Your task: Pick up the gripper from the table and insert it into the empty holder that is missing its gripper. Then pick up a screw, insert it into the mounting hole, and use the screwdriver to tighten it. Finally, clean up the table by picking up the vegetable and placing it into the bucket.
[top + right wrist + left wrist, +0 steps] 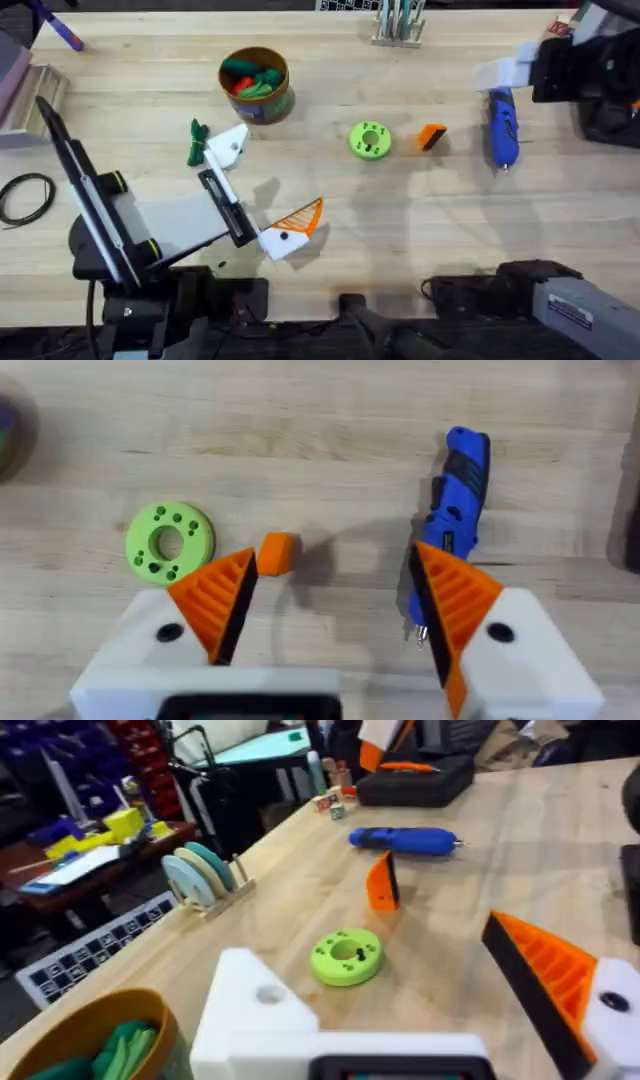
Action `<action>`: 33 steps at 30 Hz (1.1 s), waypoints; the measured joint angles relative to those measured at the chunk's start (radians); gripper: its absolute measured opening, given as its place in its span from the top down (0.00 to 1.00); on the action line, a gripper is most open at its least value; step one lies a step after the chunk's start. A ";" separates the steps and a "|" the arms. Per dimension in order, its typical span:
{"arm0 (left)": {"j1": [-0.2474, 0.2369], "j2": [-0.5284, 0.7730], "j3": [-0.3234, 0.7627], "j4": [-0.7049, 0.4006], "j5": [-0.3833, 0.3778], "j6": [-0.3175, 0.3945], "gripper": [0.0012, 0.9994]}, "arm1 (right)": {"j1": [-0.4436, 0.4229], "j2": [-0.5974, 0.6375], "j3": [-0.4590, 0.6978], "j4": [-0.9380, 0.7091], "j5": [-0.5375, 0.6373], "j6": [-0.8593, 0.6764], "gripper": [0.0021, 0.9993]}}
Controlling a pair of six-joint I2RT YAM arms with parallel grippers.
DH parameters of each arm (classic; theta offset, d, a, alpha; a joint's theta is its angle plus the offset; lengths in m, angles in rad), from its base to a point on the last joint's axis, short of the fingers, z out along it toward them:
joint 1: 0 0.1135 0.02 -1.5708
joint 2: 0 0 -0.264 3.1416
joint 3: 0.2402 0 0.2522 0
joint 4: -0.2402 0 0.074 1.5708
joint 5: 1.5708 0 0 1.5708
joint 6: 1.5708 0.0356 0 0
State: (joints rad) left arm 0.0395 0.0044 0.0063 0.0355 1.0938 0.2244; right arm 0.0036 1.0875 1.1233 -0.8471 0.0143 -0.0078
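Opening step of the task: pick-up of the loose orange finger (278, 553), not yet grasped. The right pincer (330, 560) hangs above the counter (400, 230) with its two ribbed orange fingers (215, 595) spread wide and nothing between them. The loose orange finger stands upright on the counter just ahead of this pincer, close to one fingertip. It sits between the lime-green disc (168, 540) on one side and the blue screwdriver (455, 490) on the other, touching neither. It appears as a small orange wedge with a dark end, smooth-sided and light; it probably slides if nudged off-centre. The left pincer (258, 190) rests near the counter, well apart from the loose part, its two white mounts standing wide. One mount carries an orange finger (303, 217), while the holder (228, 147) is bare, with its mounting hole showing on top. The dark-green vegetable (195, 143) lies just beside that bare holder, on the side away from the pincer's gap. The bucket (256, 85) stands beyond it, already holding toy pieces. The next move calls for lowering the right pincer so its fingers straddle the wedge, centred to clear disc and screwdriver, then closing on its flat sides.
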 joint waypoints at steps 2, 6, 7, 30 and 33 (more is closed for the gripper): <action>0.000 0.000 0.000 -0.003 0.010 -0.002 0.01 | 0.000 0.000 0.000 0.000 0.000 0.000 0.07; 0.000 0.000 0.000 0.013 -0.017 -0.078 0.01 | 0.000 0.000 0.000 0.000 0.000 0.000 0.07; 0.000 0.000 0.000 0.014 -0.032 -0.107 0.01 | 0.000 0.000 0.000 0.000 0.000 0.000 0.07; 0.000 0.000 0.000 -0.104 -0.100 -0.267 0.01 | 0.000 0.000 0.000 0.000 0.000 0.000 0.07; 0.000 0.000 0.000 -0.112 -0.099 -0.267 0.01 | 0.000 0.000 0.000 0.000 0.000 0.000 0.07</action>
State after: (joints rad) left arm 0.0395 0.0044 0.0063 -0.0761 0.9951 -0.0422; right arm 0.0036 1.0878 1.1233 -0.8471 0.0139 -0.0078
